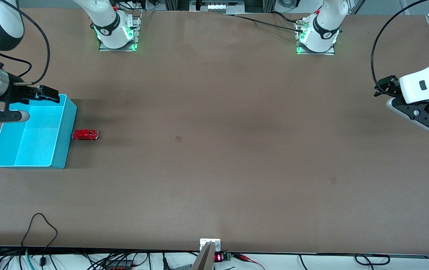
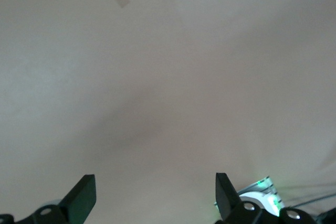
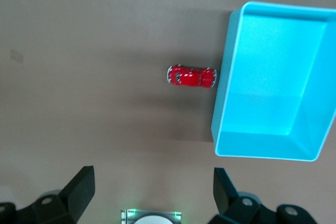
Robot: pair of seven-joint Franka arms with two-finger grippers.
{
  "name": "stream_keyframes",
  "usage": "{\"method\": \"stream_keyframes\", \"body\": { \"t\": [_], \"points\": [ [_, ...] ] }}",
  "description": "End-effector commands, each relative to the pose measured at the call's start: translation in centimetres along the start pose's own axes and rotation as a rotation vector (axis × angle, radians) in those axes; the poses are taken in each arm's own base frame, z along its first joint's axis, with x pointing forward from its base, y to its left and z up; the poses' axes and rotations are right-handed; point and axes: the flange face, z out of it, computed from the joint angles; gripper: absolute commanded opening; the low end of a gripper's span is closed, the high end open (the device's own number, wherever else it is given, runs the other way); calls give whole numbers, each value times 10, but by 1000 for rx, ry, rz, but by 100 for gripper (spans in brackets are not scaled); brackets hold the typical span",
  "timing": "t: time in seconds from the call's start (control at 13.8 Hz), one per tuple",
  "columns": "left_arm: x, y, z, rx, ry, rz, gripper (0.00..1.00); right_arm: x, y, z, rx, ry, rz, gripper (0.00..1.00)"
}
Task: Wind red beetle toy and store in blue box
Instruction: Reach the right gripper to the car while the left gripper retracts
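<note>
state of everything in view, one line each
red beetle toy: on its wheels on the table, just beside the blue box's wall, not held
blue box: upright, open top, nothing in it
right pincer: open, holding nothing, up over the blue box
left pincer: open, holding nothing, waiting over bare table at the left arm's end

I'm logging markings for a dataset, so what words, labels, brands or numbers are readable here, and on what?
None can be read.
red beetle toy: no lettering shows.
blue box: plain walls.
Small display at the table edge nearest the front camera: red digits glow, too small to read.
Arm base bands: marks too small.
</note>
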Motion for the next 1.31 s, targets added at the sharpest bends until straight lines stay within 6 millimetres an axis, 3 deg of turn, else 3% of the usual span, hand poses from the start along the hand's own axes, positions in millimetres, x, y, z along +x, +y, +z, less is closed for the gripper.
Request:
{"method": "stream_keyframes", "body": {
  "t": [0.0,0.29,0.36,0.51,0.87,1.09,1.24],
  "points": [
    [-7,3,-12,-14,18,-198,100,-6,-8,31,16,-56,-97,100],
    [-14,22,-19,9,111,-495,100,-8,-2,81,26,-58,-384,100],
    [-18,19,-17,20,172,-511,100,-7,-2,102,29,-60,-527,100],
    [-22,11,-19,-11,240,-532,100,-14,20,141,46,-52,-680,100],
    [-30,25,-39,-20,220,-524,100,-21,37,208,-22,51,-1119,100],
    [-27,35,-48,-11,235,-496,100,-9,39,248,-69,93,-1328,100],
    [-27,37,-53,-9,233,-488,100,2,39,264,-98,115,-1392,100]
  ]
}}
